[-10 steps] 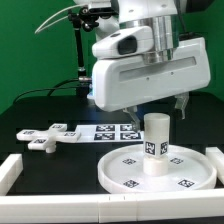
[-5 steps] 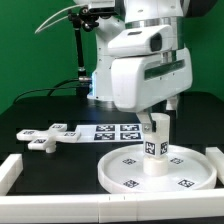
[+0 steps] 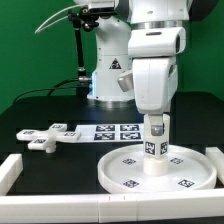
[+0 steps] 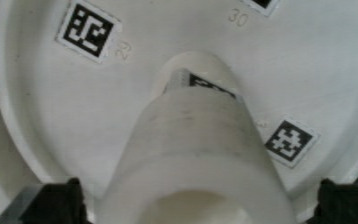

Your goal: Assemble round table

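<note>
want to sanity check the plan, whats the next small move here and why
Probably close the fingers on the leg: it stands upright on the round disc, and the wrist view shows it between the open fingers, apart from both.

Leg (image 3: 155, 150) upright on disc (image 3: 112, 172), base (image 3: 48, 137) sep.

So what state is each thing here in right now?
Round disc: lying flat on the table, rim up, carrying the leg.
Cylinder leg: standing upright at the disc's middle; whether it is fastened cannot be told.
Cross-shaped base: lying flat on the table, loose, apart from the disc.
Jaws: open, one on each side of the leg's top.
Marker board: flat on the table.
</note>
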You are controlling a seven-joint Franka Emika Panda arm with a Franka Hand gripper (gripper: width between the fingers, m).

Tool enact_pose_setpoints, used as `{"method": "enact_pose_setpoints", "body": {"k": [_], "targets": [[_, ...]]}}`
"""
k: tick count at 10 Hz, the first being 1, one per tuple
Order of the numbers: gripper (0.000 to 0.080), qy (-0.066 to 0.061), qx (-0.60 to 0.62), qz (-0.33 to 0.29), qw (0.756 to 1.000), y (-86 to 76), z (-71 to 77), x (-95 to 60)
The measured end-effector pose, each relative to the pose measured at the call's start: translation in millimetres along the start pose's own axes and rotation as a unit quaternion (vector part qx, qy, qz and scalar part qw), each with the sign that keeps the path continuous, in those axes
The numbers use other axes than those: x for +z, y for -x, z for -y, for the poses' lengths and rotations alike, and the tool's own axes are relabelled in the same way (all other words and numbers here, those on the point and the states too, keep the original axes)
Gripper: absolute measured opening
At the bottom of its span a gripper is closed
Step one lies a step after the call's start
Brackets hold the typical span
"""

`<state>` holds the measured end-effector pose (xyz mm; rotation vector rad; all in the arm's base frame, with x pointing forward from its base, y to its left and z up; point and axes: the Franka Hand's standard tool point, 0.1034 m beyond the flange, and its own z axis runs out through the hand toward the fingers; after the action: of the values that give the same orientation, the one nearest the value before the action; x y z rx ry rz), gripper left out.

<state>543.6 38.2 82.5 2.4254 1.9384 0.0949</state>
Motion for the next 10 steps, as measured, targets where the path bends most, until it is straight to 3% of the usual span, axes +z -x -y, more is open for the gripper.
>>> {"method": "enact_pose_setpoints", "body": {"k": [3, 5, 10], "targets": [[0.0649, 0.003, -0.084, 0.009, 0.996, 1.3, -0.7, 0.0], [0.0406, 0.002, -0.113, 0.011, 0.993, 4.5, -1.0, 0.7], [0.0407, 0.002, -0.093, 0.011, 0.996, 5.7, -1.0, 1.1]]}}
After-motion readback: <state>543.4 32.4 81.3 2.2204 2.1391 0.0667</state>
